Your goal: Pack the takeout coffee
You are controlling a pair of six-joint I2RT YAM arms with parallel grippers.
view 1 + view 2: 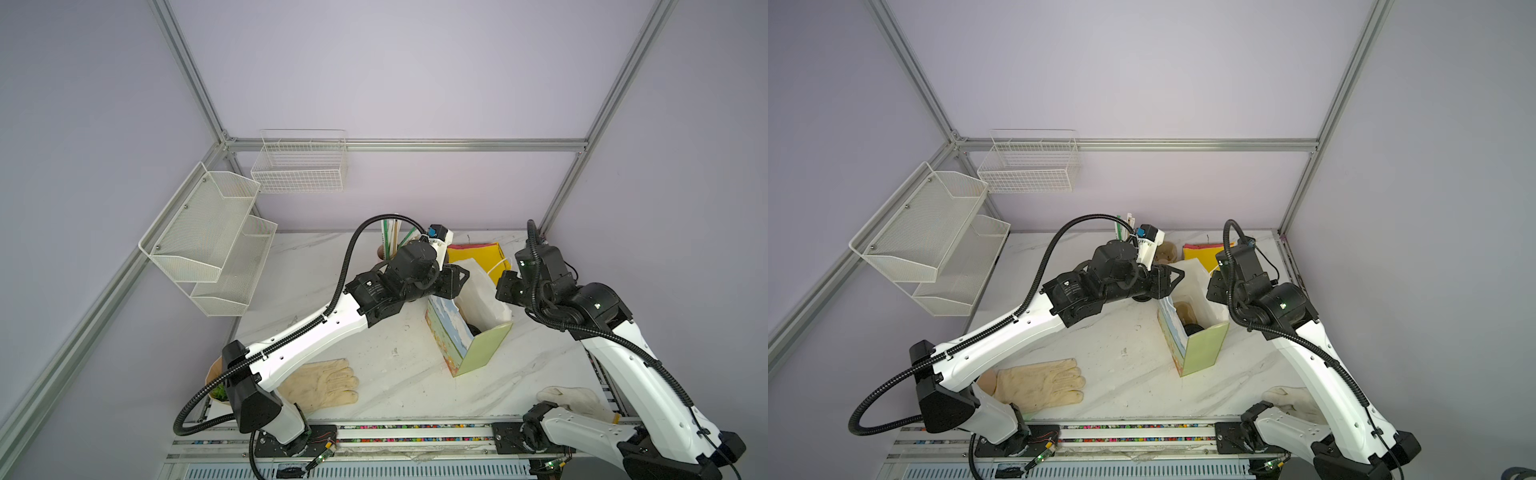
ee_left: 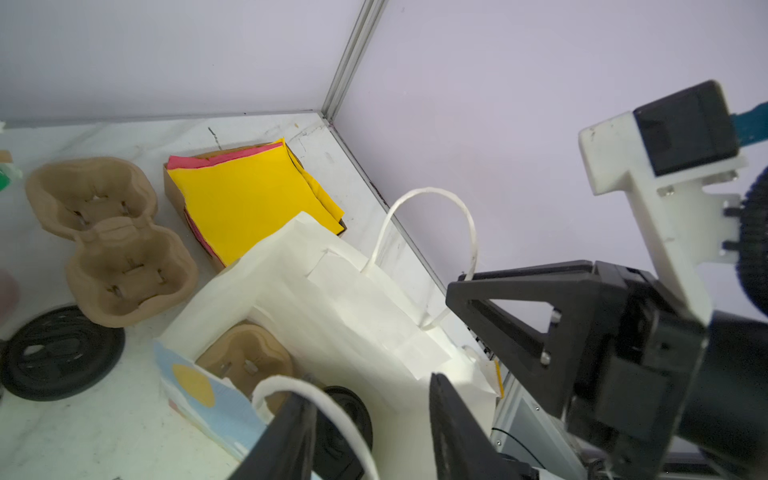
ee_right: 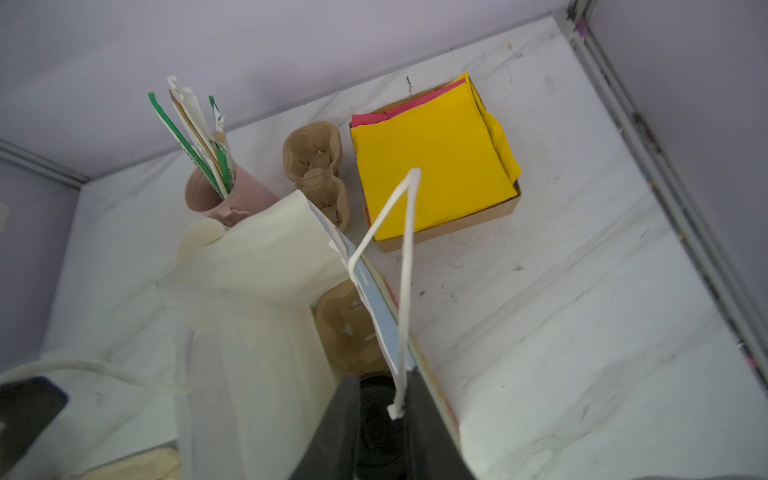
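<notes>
Left claw (image 2: pixel 370 390) stands partly apart, a white bag handle (image 2: pixel 291 382) lying loose against one finger; right claw (image 3: pixel 380 380) is also apart, the other handle (image 3: pixel 407 291) hanging slack between.

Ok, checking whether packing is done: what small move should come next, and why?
Probably back both grippers away from the bag: the takeout coffee, black lid showing, already sits inside it, and the left gripper and right gripper stand open around its handles.

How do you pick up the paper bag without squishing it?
Take the two white loop handles, coming down from above. They stand up over the open top of the bag, while its walls are thin paper and would likely crumple if squeezed.
</notes>
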